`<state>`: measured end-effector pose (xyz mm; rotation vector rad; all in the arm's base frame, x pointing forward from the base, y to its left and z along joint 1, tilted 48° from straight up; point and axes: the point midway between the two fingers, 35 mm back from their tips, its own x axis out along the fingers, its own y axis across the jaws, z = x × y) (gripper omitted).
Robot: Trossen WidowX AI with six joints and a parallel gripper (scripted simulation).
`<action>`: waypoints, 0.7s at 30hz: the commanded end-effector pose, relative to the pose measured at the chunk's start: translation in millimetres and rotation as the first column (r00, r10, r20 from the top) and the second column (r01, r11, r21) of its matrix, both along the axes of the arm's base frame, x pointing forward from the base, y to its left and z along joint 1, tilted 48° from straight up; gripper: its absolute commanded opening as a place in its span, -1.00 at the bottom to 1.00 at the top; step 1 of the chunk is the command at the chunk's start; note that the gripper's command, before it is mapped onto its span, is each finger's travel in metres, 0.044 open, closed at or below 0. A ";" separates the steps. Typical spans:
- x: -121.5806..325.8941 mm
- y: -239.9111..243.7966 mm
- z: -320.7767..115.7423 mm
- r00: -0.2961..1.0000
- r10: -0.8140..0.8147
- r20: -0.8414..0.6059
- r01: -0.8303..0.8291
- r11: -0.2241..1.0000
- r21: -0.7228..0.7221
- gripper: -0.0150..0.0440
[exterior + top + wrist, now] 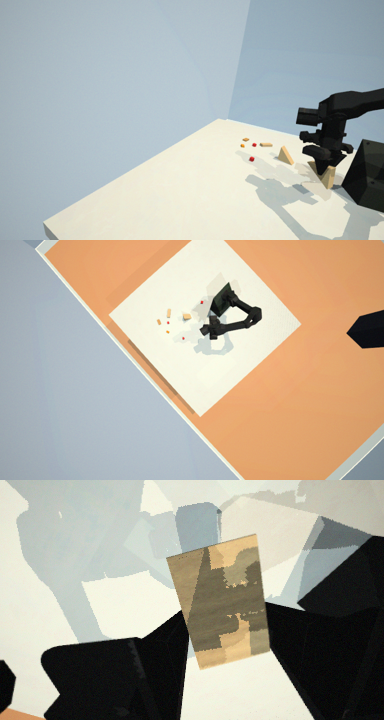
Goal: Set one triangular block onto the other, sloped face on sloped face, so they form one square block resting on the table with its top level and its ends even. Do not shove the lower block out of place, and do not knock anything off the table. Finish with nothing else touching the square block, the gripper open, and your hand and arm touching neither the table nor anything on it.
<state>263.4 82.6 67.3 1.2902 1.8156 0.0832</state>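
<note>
Because the sloped face has to come down on another slope, the held triangular block (328,178) (225,605) hangs point-down, a flat face uppermost. Nearest the arm's dark base (220,303) (368,169), the hand (204,329) (328,168) (219,610) has its fingers part-way apart, closed on that block's two opposite sides; from above the arm hides the block. It sits between the fingertips, its lower point well below them and apparently off the bench (198,392) (169,192) (240,695), its flat face slightly askew in the wrist view.

Farther out, the other triangular block (186,316) (285,156) rests on the bench, slope turned up, well apart from the fingers and lower than them. It seems to wait there as the base, since a steady slope is needed to receive the upper one; the next move likely carries the hand over it, slopes lined up.

Beyond stand a pale flat block (168,313) (266,144) and small red cube (168,322) (254,144), best left untouched.
</note>
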 end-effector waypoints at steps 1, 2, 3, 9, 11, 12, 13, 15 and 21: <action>3.9 -1.8 3.8 0.994 0.031 0.106 -0.023 0.997 -0.076 -0.49; 5.5 -2.1 4.8 0.990 0.040 0.133 -0.028 0.995 -0.094 -0.49; 7.1 -2.4 6.0 0.986 0.049 0.159 -0.031 0.993 -0.112 -0.49; 13.4 -3.7 11.1 0.965 0.080 0.249 -0.036 0.984 -0.174 -0.49; 13.4 -3.7 11.1 0.965 0.080 0.249 -0.036 0.984 -0.174 -0.49; 13.6 -4.3 10.7 0.965 0.080 0.249 -0.036 0.984 -0.174 -0.49; 14.2 -6.3 9.4 0.965 0.079 0.249 -0.035 0.984 -0.176 -0.49; 16.4 -13.7 4.9 0.965 0.079 0.249 -0.033 0.983 -0.183 -0.49; 21.7 -38.2 -10.0 0.966 0.078 0.248 -0.027 0.979 -0.202 -0.49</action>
